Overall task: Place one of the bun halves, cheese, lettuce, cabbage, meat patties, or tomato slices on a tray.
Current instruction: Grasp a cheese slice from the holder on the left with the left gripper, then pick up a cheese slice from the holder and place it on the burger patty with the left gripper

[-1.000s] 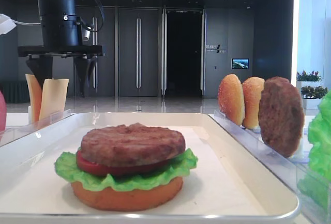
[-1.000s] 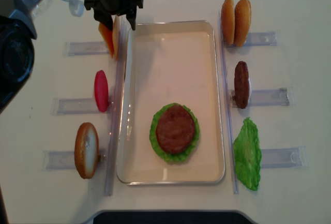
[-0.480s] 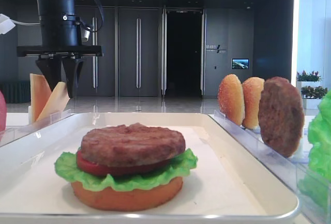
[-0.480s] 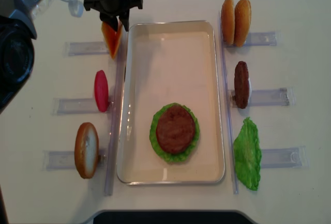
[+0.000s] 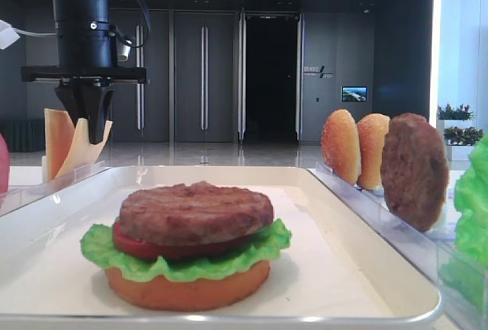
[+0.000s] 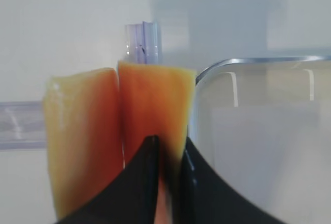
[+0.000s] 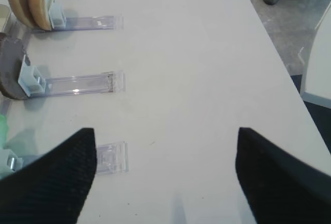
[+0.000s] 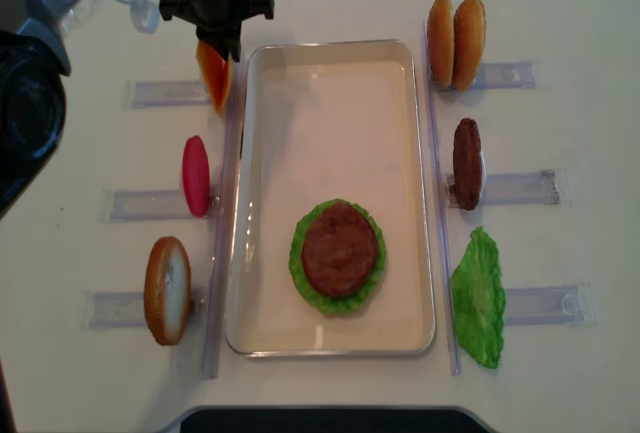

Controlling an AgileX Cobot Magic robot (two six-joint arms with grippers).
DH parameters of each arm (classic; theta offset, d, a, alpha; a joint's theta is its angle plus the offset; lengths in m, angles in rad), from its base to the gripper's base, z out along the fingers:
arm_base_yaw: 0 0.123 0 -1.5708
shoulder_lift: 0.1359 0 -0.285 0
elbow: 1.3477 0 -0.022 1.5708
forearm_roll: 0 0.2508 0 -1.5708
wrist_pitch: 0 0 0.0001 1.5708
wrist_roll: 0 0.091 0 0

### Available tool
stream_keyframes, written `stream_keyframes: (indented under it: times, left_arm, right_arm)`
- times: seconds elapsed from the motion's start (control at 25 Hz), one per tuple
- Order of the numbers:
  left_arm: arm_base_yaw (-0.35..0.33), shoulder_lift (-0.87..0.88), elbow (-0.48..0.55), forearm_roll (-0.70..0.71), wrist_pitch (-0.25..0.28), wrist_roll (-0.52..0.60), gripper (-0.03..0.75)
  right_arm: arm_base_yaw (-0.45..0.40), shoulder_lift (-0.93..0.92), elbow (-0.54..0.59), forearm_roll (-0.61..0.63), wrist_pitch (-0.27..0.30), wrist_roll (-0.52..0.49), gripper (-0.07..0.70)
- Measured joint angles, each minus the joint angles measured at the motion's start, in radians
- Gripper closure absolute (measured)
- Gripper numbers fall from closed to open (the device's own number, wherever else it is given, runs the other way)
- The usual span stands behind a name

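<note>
Two pale orange cheese slices stand in a clear rack left of the tray's far corner. My left gripper [image 8: 222,49] comes down from above and is shut on the slice nearer the tray, the cheese [image 6: 155,100], which leans away from the other slice [image 6: 83,141]; both also show in the high exterior view, the held cheese [image 5: 85,149] under the left gripper [image 5: 94,133]. The white tray [image 8: 330,123] holds a stack of flat bun half, lettuce [image 8: 300,275], tomato and meat patty [image 8: 340,251]. My right gripper [image 7: 165,175] is open over bare table.
Clear racks flank the tray. On the left stand a red tomato slice [image 8: 195,175] and a bun half [image 8: 167,290]. On the right stand two sesame bun halves [image 8: 455,28], a meat patty [image 8: 467,163] and a lettuce leaf [image 8: 478,298].
The left gripper's jaws went from wide apart to shut on the cheese slice nearer the tray, tipping it away from the other slice. The right gripper shows no earlier view.
</note>
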Motion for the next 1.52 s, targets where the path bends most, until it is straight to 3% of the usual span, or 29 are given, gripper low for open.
stream_keyframes:
  times: [0.12,0.56,0.64,1.08,1.52]
  left_arm:
    - [0.0,0.0,0.0,0.002,0.006,0.0,0.685]
    - [0.0,-0.003,-0.001,-0.002,0.03,-0.006,0.687]
    - [0.0,-0.012,-0.001,-0.006,0.053,-0.008,0.687]
    - [0.0,-0.162,-0.002,0.002,0.102,0.0,0.688]
    - [0.0,-0.25,-0.069,0.028,0.141,0.013,0.688]
  right_arm:
    - [0.0,0.0,0.0,0.0,0.0,0.0,0.076]
    - [0.0,0.0,0.0,0.0,0.0,0.0,0.076]
    - [0.0,0.0,0.0,0.0,0.0,0.0,0.076]
    - [0.0,0.0,0.0,0.0,0.0,0.0,0.076]
    - [0.0,0.0,0.0,0.0,0.0,0.0,0.076]
